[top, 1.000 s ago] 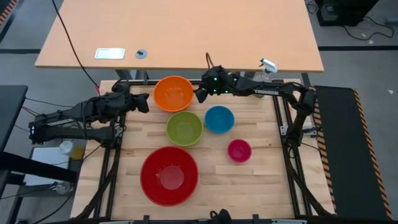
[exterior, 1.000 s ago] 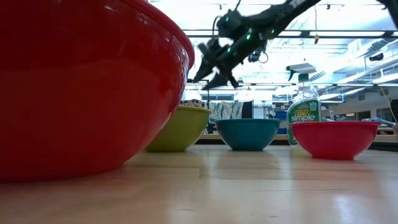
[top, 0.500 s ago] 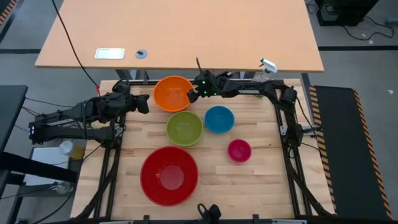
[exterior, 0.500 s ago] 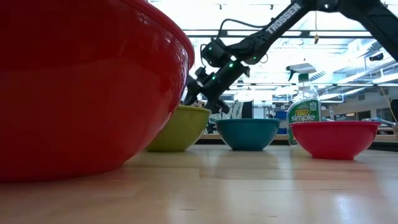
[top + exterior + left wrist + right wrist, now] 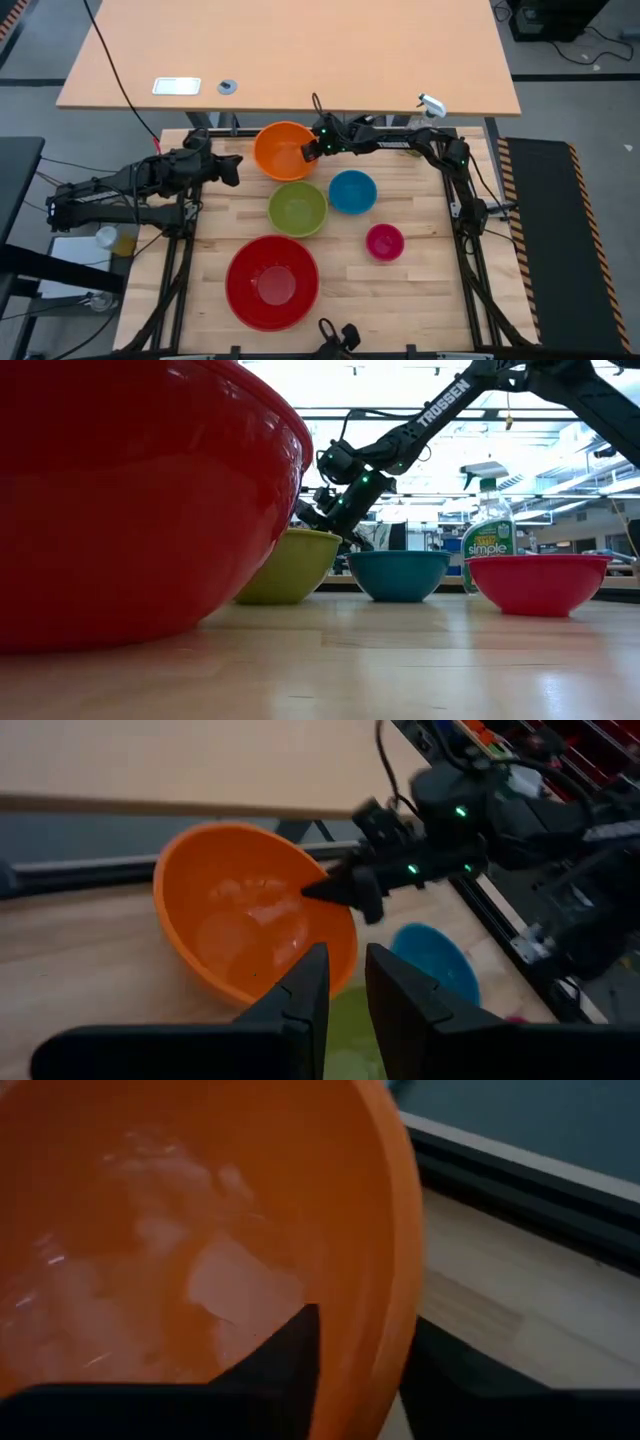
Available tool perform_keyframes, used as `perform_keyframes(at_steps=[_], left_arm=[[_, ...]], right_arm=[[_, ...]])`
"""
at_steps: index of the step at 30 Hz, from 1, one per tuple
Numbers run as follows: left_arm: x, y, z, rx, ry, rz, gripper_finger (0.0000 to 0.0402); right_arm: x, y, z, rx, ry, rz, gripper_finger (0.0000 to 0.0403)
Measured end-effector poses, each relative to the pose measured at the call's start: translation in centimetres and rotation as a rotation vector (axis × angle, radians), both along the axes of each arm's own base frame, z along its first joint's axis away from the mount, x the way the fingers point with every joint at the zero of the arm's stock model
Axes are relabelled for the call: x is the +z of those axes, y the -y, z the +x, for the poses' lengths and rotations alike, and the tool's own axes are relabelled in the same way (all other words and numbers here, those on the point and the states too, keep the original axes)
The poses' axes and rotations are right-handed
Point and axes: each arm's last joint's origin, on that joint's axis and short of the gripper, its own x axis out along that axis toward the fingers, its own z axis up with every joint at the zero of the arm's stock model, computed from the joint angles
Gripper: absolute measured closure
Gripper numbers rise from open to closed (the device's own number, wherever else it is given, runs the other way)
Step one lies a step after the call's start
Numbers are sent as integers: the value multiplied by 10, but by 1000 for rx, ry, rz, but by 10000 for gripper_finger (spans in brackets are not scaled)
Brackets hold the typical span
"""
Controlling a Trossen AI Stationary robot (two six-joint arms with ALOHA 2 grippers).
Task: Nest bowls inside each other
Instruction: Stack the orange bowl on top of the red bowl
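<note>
The orange bowl point(image 5: 280, 150) stands at the table's far side, with my right gripper point(image 5: 308, 150) closed over its right rim; the right wrist view fills with its inside point(image 5: 150, 1230). The lime green bowl point(image 5: 297, 208), blue bowl point(image 5: 352, 191), pink bowl point(image 5: 384, 241) and big red bowl point(image 5: 272, 282) each rest on their bases. My left gripper point(image 5: 232, 168) hovers partly open to the left of the orange bowl, touching nothing. My right gripper holds the orange bowl's rim point(image 5: 400, 1280) on its right side, one finger point(image 5: 290, 1350) inside the bowl and the other outside the wall. The fingers slant down from the table's right. In the left wrist view the bowl point(image 5: 240, 935) looks tipped toward the left.
A spray bottle point(image 5: 430, 105) stands at the far right corner, behind the pink bowl point(image 5: 538, 582) in the low view. The red bowl point(image 5: 130, 490) blocks the low view's left half. Bare wood lies along the table's right and near-right side.
My right gripper has come down and toward the table's left, from above the gap between the orange and blue bowls onto the orange bowl's right rim, and has taken hold of it. The orange bowl has shifted slightly toward the right and tipped.
</note>
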Motion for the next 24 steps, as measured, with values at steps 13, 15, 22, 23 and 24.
perform_keyframes(at_steps=[13, 15, 22, 23, 24], left_arm=[[0, 1, 1, -27, 3, -13, 331], [0, 1, 1, -27, 3, -14, 331], [0, 1, 1, -29, 0, -9, 331], [0, 1, 0, -37, -10, 4, 331], [1, 1, -1, -46, -21, 21, 331]], right_arm=[[3, 0, -1, 36, 0, 57, 381], [7, 3, 1, 33, 5, 51, 383], [39, 9, 9, 121, -1, 5, 385], [46, 8, 11, 147, -7, 0, 385], [53, 7, 12, 174, -8, -6, 385]])
